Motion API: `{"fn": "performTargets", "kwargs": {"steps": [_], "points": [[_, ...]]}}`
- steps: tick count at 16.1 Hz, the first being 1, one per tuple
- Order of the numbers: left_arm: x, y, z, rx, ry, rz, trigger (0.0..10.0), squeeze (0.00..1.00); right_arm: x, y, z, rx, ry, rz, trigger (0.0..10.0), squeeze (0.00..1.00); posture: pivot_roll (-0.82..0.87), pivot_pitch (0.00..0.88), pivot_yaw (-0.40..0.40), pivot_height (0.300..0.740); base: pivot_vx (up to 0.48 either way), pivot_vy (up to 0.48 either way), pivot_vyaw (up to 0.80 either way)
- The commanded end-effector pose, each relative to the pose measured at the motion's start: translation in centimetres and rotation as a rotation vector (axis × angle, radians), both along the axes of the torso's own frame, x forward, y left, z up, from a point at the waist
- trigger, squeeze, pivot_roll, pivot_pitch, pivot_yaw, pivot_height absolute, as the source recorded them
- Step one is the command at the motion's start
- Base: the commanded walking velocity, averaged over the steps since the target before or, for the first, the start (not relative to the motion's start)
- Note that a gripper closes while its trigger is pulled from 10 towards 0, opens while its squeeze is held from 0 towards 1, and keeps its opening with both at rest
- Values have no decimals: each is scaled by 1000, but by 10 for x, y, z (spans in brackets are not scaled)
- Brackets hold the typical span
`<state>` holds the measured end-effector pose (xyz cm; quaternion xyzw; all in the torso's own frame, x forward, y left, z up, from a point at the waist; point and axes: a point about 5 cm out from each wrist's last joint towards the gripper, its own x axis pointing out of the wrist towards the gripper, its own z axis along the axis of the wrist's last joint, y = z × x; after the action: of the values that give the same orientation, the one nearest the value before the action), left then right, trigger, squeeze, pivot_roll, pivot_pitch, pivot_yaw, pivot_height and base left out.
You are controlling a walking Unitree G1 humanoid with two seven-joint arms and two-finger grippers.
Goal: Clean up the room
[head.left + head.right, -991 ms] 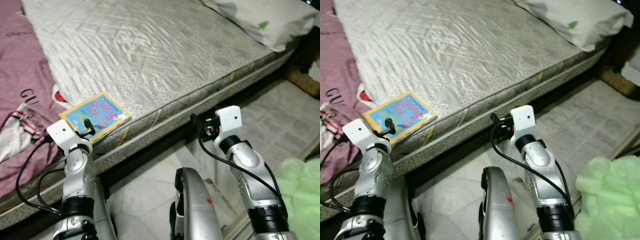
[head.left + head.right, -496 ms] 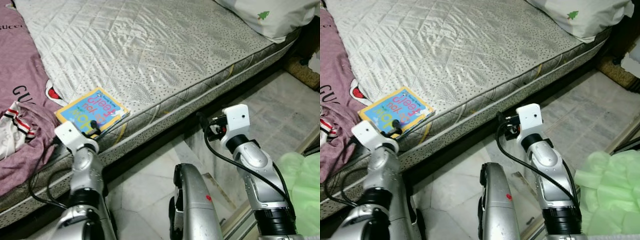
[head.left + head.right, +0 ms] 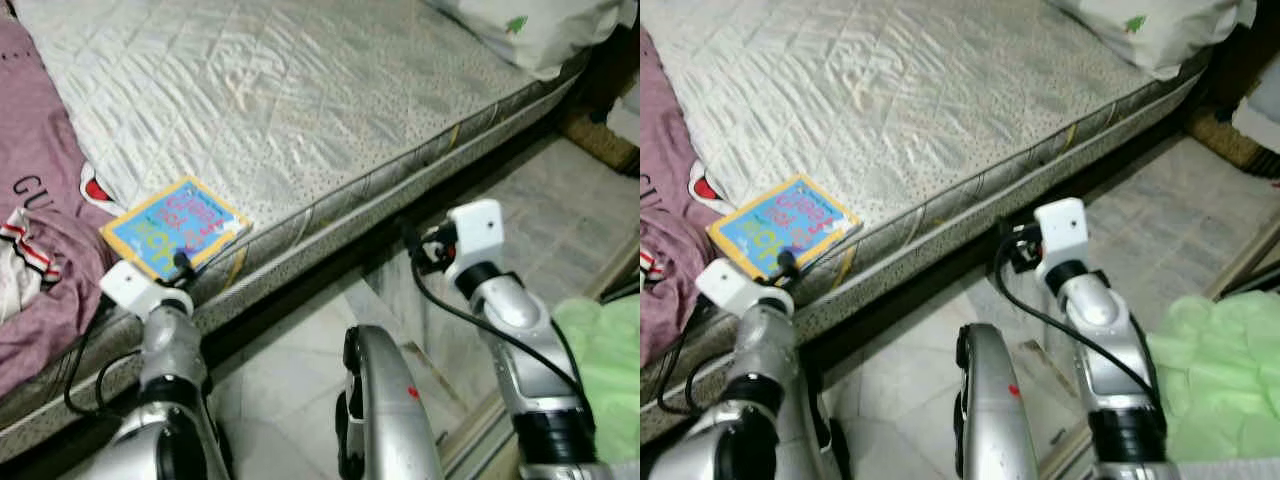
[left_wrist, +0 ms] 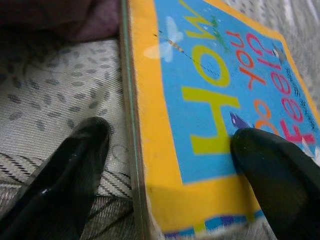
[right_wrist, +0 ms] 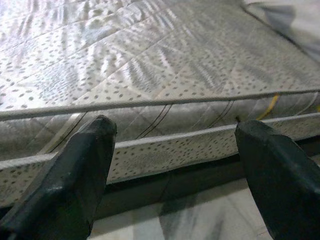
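One book [image 3: 175,226] on mattress [image 3: 300,100], L gripper [image 4: 170,150] fingers straddling its edge.

This is a bedroom in a home. A bare quilted mattress [image 3: 300,110] lies low over a pale marble-tiled floor [image 3: 290,400]. A pillow [image 3: 510,30] rests at one end, a rumpled mauve blanket [image 3: 40,230] at the other.

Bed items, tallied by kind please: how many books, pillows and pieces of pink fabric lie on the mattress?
Book: 1
Pillow: 1
Pink fabric: 1 spread, with a white printed patch; whether it is one piece or more cannot be told
Total: 3 things on the mattress
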<state>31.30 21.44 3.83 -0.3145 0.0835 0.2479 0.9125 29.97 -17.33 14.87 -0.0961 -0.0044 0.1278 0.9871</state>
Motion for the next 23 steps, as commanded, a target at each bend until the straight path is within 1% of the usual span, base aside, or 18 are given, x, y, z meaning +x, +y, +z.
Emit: {"fn": "performTargets", "kwargs": {"steps": [1, 2, 3, 5, 6, 8, 9, 10, 11, 14, 18, 20, 22, 23], "points": [[-12, 4, -17, -66, 66, 24, 10000, 0, -6, -11, 1, -26, 2, -18, 10000, 0, -323, 208, -94, 538, 0, 0, 0], [-12, 4, -22, -134, 85, 6, 10000, 0, -8, -13, 2, -34, 3, -18, 10000, 0, -337, 200, -104, 538, 0, 0, 0], [-11, 2, -26, -181, 108, -31, 10000, 0, -9, -14, 3, -40, 2, -17, 10000, 0, -344, 195, -108, 538, 0, 0, 0], [-5, -4, -24, -246, 82, -116, 10000, 0, -6, -13, 8, -45, -9, -11, 10000, 0, -355, 181, -113, 538, 0, 0, 0], [-3, -7, -23, -258, 67, -147, 10000, 0, -5, -12, 10, -46, -14, -8, 10000, 0, -359, 176, -116, 538, 0, 0, 0], [0, -18, -23, -286, 54, -238, 10000, 0, 0, -11, 15, -51, -29, -1, 10000, 0, -361, 156, -121, 538, 0, 0, 0], [1, -19, -23, -295, 46, -250, 10000, 0, 1, -11, 16, -52, -30, -1, 10000, 0, -361, 156, -121, 538, 0, 0, 0], [2, -23, -22, -302, 35, -274, 235, 0, 2, -11, 16, -53, -31, -2, 10000, 0, -358, 143, -121, 538, 0, 0, 0], [3, -25, -21, -302, 23, -300, 0, 0, 4, -10, 17, -53, -37, 0, 10000, 0, -355, 135, -118, 538, 0, 0, 0], [3, -20, -20, -311, 21, -277, 0, 0, 6, -5, 17, -57, -50, 15, 10000, 0, -352, 118, -110, 538, 0, 0, 0], [3, -21, -20, -311, 29, -292, 0, 0, 8, -1, 17, -49, -60, 17, 10000, 0, -349, 110, -99, 538, 0, 0, 0], [6, -22, -17, -312, 17, -296, 0, 0, 7, 0, 16, -47, -61, 18, 10000, 0, -349, 111, -98, 538, 0, 0, 0], [7, -22, -16, -300, 13, -304, 0, 0, 7, 1, 16, -45, -65, 18, 10000, 0, -348, 111, -97, 538, 0, 0, 0], [8, -19, -13, -248, -4, -303, 0, 0, 8, 1, 17, -44, -67, 18, 10000, 0, -343, 112, -96, 538, 0, 0, 0]]}}
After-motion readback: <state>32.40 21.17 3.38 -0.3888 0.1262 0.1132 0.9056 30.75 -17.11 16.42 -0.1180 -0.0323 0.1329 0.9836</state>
